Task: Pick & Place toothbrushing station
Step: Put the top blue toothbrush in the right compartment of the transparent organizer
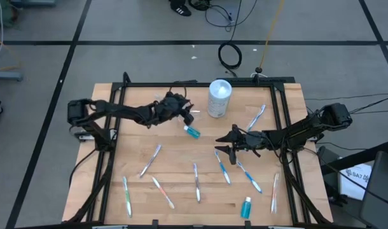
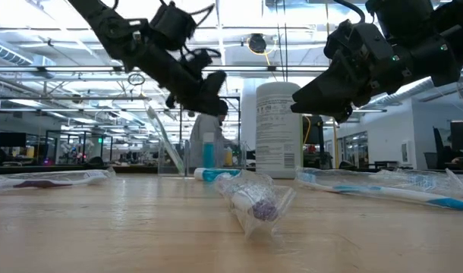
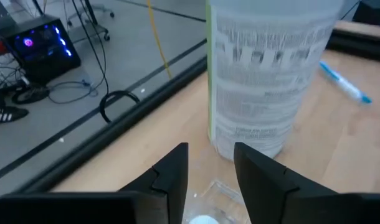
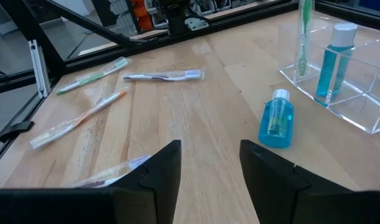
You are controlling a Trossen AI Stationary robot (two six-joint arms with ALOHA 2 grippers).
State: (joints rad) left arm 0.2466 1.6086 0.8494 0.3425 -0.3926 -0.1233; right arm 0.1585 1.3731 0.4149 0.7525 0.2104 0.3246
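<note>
A clear compartmented holder stands on the wooden table with a green toothbrush and a blue white-capped tube upright in it. It also shows in the low view. My left gripper is open and hangs above the holder, its fingers well above a white cap. Another blue tube lies on its side beside the holder. My right gripper is open and empty above the table's middle, near a wrapped toothbrush.
A large white lidded container stands at the far middle, just beyond my left gripper. Wrapped toothbrushes lie scattered on the near half and at the far right. A blue tube lies near the front edge. A black frame borders the table.
</note>
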